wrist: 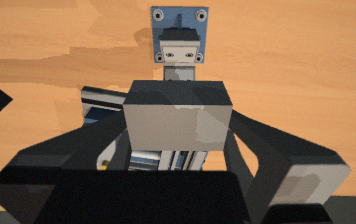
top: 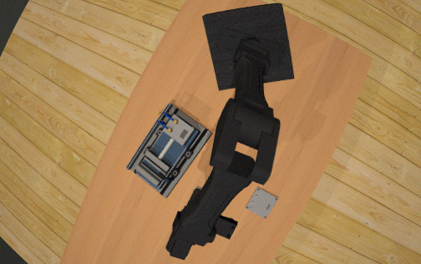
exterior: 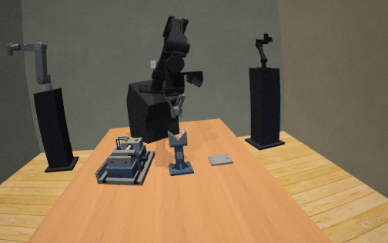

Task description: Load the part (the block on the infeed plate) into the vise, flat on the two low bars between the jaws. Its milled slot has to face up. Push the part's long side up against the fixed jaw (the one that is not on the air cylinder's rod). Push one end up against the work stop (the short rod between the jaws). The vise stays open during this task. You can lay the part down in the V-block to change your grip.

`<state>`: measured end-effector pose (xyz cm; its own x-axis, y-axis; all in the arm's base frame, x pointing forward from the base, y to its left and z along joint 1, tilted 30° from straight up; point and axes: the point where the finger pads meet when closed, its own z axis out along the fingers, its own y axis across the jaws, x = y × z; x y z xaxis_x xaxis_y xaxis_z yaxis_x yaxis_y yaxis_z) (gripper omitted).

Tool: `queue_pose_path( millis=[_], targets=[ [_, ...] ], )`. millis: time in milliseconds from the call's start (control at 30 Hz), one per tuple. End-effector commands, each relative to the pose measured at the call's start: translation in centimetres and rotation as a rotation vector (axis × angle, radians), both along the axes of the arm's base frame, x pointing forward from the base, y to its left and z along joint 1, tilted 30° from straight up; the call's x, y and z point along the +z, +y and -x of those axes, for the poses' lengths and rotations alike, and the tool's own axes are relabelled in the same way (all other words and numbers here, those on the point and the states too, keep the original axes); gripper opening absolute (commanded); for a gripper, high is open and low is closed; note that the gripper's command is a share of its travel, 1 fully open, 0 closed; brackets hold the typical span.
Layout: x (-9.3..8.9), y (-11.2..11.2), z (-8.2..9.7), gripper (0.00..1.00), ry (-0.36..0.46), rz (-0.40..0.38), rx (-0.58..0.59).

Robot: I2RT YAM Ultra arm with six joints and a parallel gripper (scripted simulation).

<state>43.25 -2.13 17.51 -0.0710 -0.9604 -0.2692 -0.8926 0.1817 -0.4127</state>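
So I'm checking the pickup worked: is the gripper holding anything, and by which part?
Yes. The gripper is shut on the grey part, its fingers clamping the block's two opposite side faces, above the V-block. The infeed plate lies bare.

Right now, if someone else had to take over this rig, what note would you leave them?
Claw: shut on the part, held in the air above the V-block.
Infeed plate: bare, so the pick is done.
Vise: open, nothing between its jaws.
Left: regrip in the V-block if needed, then lay the part on the low bars, slot up, long side against the fixed jaw, one end on the work stop. Slot direction can't be told.
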Motion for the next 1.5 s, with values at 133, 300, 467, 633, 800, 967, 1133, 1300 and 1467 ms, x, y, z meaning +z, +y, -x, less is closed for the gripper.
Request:
queue_pose_path(
  millis=[133, 300, 467, 633, 800, 967, 1133, 1300, 1467],
  targets=[
    [0.82, -0.70, 0.13, 0.00, -0.023, -0.006, -0.009],
    [0.82, -0.70, 0.13, 0.00, -0.023, -0.006, -0.009],
    [0.82, -0.70, 0.13, 0.00, -0.023, -0.006, -0.009],
    [0.82, -0.70, 0.13, 0.00, -0.023, -0.006, -0.009],
    [0.82, -0.70, 0.13, 0.00, -0.023, -0.006, -0.009],
    [0.84, -0.70, 0.13, 0.00, -0.024, -0.006, -0.010],
    [0.98, -0.70, 0.09, 0.00, -0.025, -0.004, -0.014],
    [1.29, -0.93, 0.01, 0.00, -0.027, 0.012, -0.029],
    [1.64, -0.60, -0.10, 0.00, -0.032, 0.019, -0.025]
  ],
)
